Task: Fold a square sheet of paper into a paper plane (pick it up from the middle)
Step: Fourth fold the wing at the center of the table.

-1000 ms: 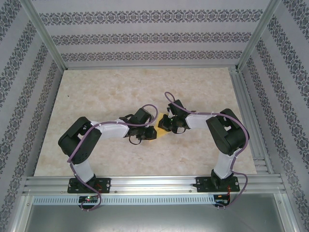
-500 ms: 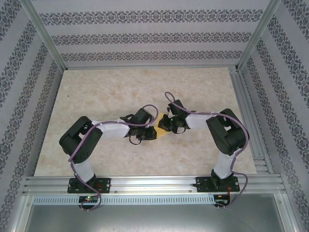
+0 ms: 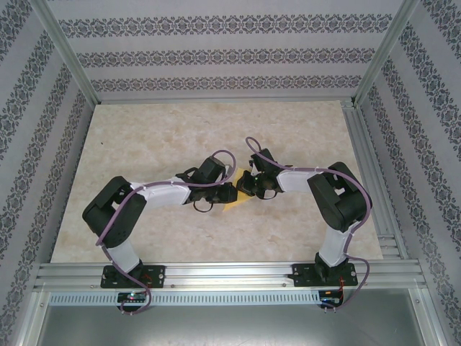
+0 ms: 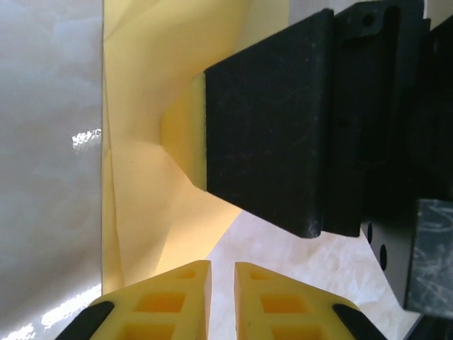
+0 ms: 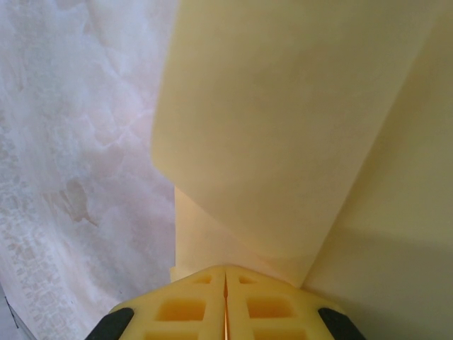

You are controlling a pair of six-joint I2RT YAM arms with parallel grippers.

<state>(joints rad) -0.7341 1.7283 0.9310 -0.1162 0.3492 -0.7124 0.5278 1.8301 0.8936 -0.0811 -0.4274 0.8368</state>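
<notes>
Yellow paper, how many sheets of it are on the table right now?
1. The paper lies in the middle of the table, partly lifted, an edge pinched in the right gripper. Another sheet under it could be hidden.

A pale beige, marble-patterned tabletop (image 3: 158, 137) takes up the middle of the top external view. Wallpaper in grey-and-white ornamental bands covers the back wall (image 3: 230, 54) across the upper frame. The same paper is on the left wall (image 3: 36, 144) and the right wall (image 3: 432, 144). Two slanting aluminium posts (image 3: 65, 50) rise from the far corners toward the upper left and upper right. Slotted aluminium rails (image 3: 378, 194) run along the table's right edge, and a wider rail (image 3: 230, 274) crosses the lower frame. Below it lie a perforated white strip (image 3: 230, 297) and a flat grey panel (image 3: 230, 324). In the left wrist view, small bright glints sit on the glossy surface at the left.
</notes>
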